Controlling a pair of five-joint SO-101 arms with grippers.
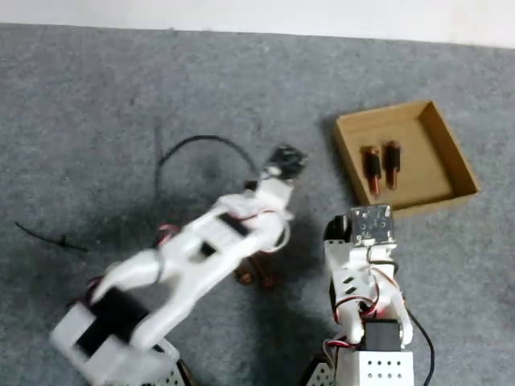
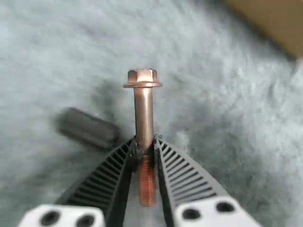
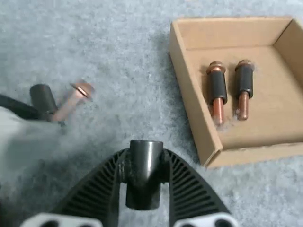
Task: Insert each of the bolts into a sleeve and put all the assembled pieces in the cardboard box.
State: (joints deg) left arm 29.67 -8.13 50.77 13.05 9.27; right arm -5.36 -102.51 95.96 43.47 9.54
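bolt point(image 2: 143, 113), copper, hex flange head, is clamped in the left gripper point(image 2: 144, 144). the jaws are nearly closed on the shank just above the thread, and the head sticks out past the fingertips. this gripper sits mid-bench, left of the cardboard box point(image 3: 189, 90). loose sleeve point(image 2: 87, 127), black, lies on the grey fuzzy bench point(image 1: 96, 104) just beside the bolt; can't tell if they touch. right gripper point(image 3: 143, 158) is pinched on a second black tube, the held sleeve point(image 3: 142, 179), which lies lengthwise between the jaws with its open end facing away from the wrist. it sits on the near side of the box by the box's near-left corner. the box is far right on the bench with its top open. two assembled pieces point(image 3: 217, 87) point(image 3: 244, 80) lie side by side on the box floor, parallel, black sleeves on copper bolts, close but apart. a thin black cable point(image 1: 201, 141) loops on the bench to the far left of the left gripper. something small and copper-brown lies under the left arm, too hidden to tell.
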